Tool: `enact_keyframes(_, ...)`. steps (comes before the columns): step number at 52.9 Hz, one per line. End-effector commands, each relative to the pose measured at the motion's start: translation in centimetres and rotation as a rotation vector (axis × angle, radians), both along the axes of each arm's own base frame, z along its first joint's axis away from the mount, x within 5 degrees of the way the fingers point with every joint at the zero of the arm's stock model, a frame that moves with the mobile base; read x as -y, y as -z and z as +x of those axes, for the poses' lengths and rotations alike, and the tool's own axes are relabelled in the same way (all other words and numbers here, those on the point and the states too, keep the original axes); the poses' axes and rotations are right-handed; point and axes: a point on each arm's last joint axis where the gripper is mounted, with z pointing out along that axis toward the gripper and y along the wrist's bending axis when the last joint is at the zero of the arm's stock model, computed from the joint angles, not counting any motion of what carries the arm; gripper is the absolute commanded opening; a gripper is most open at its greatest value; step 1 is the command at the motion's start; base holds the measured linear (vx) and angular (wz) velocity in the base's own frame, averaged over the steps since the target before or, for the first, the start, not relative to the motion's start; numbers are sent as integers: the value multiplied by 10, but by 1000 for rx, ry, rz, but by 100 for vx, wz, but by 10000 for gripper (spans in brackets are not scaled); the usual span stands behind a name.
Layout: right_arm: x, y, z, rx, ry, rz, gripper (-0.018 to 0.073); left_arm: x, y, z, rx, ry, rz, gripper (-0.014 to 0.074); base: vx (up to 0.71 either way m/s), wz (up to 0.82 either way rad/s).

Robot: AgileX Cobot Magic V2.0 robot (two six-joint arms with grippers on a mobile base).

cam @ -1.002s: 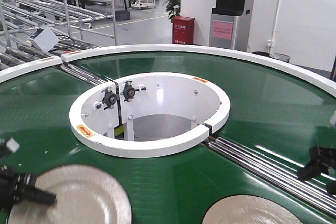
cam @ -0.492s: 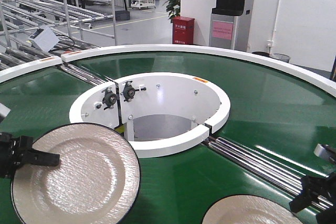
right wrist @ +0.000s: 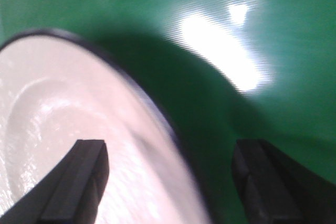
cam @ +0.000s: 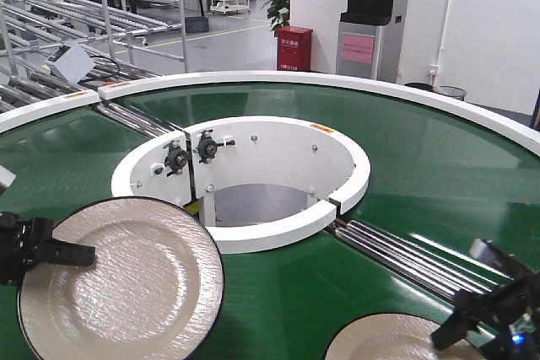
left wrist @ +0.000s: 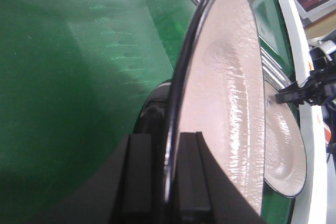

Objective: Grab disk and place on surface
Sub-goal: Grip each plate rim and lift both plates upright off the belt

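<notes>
Cream plate (cam: 126, 280): clamped at its rim by the left gripper (cam: 80, 252); lifted off the green belt (cam: 422, 166) a second ago, tilted, hardly moved since
Right gripper (right wrist: 170, 182): jaws wide; has swung in to straddle the rim of the second plate (cam: 396, 339), flat on the belt
Meaning: first grab looks done; carry to the tabletop, out of view, remains; second grab seems near

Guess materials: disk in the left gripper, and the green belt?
Disk: probably glazed ceramic or melamine; cream face with fine streaks, glossy black rim and underside. Belt: likely PVC or rubber; smooth semi-gloss green with soft glare.
</notes>
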Motion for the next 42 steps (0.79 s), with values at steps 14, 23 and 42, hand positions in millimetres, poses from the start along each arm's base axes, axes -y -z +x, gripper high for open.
enact_keyframes(14, -28, -13, 5, 20, -60, 29, 102, 7, -36, -4, 100, -13, -105, -9, 0, 0)
enact_keyframes(23, -33, -24, 4, 8, -18, 111, -14, 7, -36, -4, 99, -13, -106, -9, 0, 0)
enact_keyframes(42, -53, -119, -3, 265, 125, 448, -9, 12, -40, -8, 53, 21, -187, -9, 0, 0)
